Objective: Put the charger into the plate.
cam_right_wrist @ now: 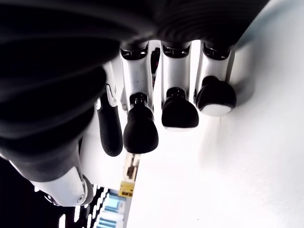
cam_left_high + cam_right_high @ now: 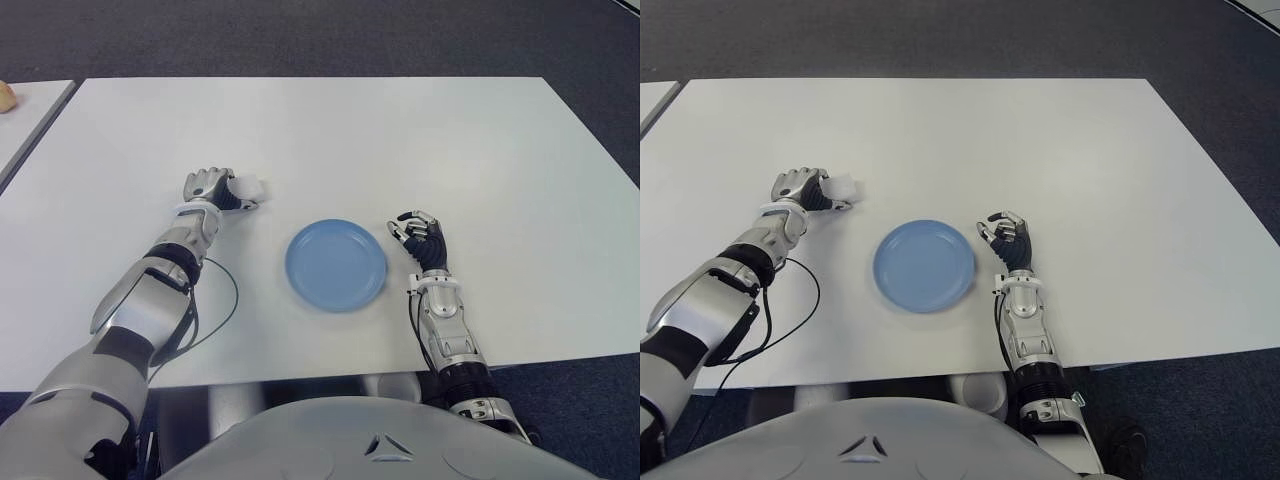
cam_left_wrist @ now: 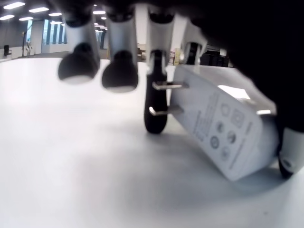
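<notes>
White plastic is sitting right under our left hand [image 2: 208,186], which is reaching out over the table [image 2: 400,140] to the left of the plate: in the left wrist view the charger [image 3: 223,128] is lying on its side on the tabletop, its two metal prongs [image 3: 164,97] pointing toward our fingertips [image 3: 118,76]. One finger is coming down beside the prongs and the thumb side is showing dark at the far end of the block, so we are closed around it, and we are judging the grip as made, though the charger is resting on the table and the other fingers are hanging clear above it. In the eye views the charger [image 2: 247,187] is showing just past our knuckles, well short of the blue plate [image 2: 336,264], which is lying nearer to us and to the right with nothing in it. Our right hand [image 2: 420,240] is showing just to the right of the plate, fingers curled and holding nothing. We are expecting the charger to be light, rigid and smooth, so likely to slip; we are thinking the flat printed faces of the body are the place to pinch, thumb on one side and fingers on the other, keeping off the prongs.
</notes>
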You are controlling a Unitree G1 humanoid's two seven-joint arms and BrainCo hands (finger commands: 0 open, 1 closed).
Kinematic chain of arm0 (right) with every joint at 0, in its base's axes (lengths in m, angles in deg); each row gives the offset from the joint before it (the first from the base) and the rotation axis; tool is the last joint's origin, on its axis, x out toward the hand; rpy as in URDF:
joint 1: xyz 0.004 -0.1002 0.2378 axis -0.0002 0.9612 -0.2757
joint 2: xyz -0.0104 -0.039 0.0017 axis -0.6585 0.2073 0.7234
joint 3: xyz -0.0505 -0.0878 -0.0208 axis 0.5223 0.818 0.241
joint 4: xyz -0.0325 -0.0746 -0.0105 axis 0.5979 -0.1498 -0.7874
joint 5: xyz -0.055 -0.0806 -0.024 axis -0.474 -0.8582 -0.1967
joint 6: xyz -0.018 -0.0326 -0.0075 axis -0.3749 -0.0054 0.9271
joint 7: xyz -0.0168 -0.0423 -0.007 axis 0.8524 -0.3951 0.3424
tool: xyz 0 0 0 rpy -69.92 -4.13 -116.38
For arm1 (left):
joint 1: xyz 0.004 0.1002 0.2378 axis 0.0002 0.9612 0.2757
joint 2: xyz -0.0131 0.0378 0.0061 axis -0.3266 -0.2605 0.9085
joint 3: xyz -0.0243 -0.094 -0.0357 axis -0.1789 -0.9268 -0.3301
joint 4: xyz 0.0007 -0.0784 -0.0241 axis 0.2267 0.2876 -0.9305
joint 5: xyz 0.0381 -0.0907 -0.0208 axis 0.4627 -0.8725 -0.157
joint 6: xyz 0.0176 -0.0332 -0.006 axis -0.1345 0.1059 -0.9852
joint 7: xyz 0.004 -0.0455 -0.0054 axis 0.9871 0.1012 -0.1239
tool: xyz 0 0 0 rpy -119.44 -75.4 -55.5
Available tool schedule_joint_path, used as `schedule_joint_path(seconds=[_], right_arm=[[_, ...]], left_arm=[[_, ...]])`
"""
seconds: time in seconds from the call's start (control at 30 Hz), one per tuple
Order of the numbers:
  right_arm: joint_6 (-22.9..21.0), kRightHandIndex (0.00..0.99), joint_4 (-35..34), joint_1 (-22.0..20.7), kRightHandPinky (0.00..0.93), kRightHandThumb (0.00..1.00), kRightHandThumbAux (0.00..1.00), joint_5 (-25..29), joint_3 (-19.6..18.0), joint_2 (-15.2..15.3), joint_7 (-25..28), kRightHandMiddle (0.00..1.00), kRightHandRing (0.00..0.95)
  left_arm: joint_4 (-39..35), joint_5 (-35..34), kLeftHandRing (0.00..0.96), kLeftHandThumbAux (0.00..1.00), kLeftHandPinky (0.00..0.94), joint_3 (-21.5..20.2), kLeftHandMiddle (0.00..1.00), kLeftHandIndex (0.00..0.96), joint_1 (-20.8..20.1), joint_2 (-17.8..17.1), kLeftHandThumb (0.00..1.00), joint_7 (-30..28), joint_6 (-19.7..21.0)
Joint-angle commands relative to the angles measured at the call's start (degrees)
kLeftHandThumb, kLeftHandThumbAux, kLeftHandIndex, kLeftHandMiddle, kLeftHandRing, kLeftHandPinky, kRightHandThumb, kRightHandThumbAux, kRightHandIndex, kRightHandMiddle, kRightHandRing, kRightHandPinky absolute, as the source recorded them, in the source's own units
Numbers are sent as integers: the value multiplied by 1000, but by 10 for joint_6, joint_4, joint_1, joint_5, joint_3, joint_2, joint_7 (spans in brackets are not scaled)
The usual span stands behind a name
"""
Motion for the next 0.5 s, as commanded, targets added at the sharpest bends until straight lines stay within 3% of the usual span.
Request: schedule_joint_path(seconds=[0.03, 0.33, 0.5], right_arm=[[-9, 437, 15, 4, 860, 709, 727, 0, -1, 0, 3, 822, 843], [-4, 437, 18, 3, 856, 708, 727, -7, 2, 0, -3, 815, 838], [-7, 437, 15, 4, 852, 708, 727, -9, 3, -2, -6, 818, 838]], left_arm=[[-29, -5, 857, 671, 839, -6, 543, 393, 22, 2, 847, 11, -12], [-122, 0, 858, 670, 851, -11, 544, 393, 38, -9, 848, 42, -23], [-292, 9, 860, 670, 852, -23, 544, 393, 100, -27, 848, 40, -11]])
